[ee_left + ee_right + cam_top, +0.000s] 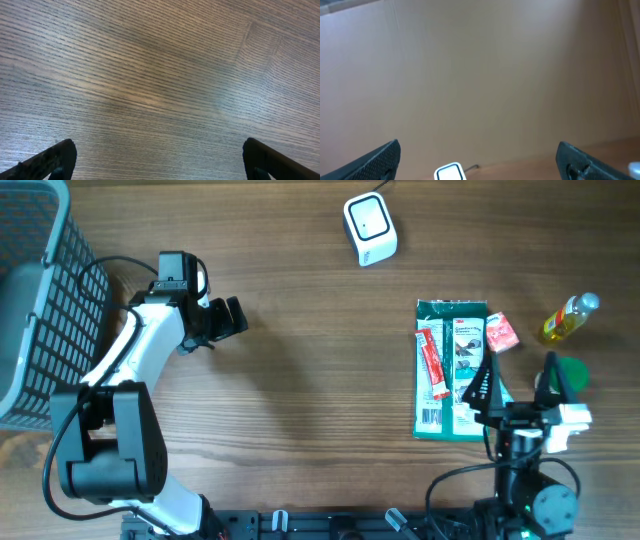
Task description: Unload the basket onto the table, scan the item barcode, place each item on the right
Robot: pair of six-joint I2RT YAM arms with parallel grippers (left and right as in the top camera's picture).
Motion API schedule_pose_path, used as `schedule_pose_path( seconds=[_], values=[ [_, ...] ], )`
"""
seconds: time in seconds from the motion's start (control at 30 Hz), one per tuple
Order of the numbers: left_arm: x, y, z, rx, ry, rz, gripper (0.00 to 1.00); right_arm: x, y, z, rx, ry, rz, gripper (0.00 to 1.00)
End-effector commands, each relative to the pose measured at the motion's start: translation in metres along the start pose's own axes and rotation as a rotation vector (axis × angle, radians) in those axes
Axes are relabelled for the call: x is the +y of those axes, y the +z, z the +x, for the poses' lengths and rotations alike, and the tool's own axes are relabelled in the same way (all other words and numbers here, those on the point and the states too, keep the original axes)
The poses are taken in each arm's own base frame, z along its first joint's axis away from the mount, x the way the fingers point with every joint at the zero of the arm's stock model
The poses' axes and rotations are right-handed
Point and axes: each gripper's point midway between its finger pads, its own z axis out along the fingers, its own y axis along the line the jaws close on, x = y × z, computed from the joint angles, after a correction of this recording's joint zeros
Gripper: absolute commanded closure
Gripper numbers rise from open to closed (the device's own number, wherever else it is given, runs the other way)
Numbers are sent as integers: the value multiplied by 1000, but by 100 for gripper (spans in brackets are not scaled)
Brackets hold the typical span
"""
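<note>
Left arm (140, 350) is folded up on the left of the overhead frame, elbow out toward the basket (30, 330), wrist turned right. The left gripper (225, 318) hangs over bare table (300, 380), jaws spread wide, nothing between them. Its own camera agrees: dark fingertips (55, 159) in the bottom corners, only wood grain between.

Over at lower right, the right arm (530, 480) is tucked in by the bottom edge, with the right gripper (514, 385) pointing up the frame, jaws just as wide and holding nothing.

The pack (445, 370), green, lies flat right of centre, and from above the gripper's left finger overlaps its right edge. Whether they touch, I can't tell. A small white patch at the pack's lower left may be the barcode, too small to read.

A red sachet (499, 332) sits at its upper right corner and a yellow bottle (568, 318) lies further right. A green round thing (575, 372) is half hidden behind the other finger.

The scanner (370, 228) stands at top centre, well apart from the pack. The right wrist view is mostly blurred beige, with the scanner cut off at its bottom edge.
</note>
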Motion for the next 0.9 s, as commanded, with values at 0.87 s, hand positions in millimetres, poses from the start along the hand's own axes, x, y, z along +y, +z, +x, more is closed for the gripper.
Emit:
schedule_pose_path(
  seconds=[0.87],
  values=[
    [0,0,2,4,13,10,0,6,-22,102,385,-324,-151,0]
  ],
)
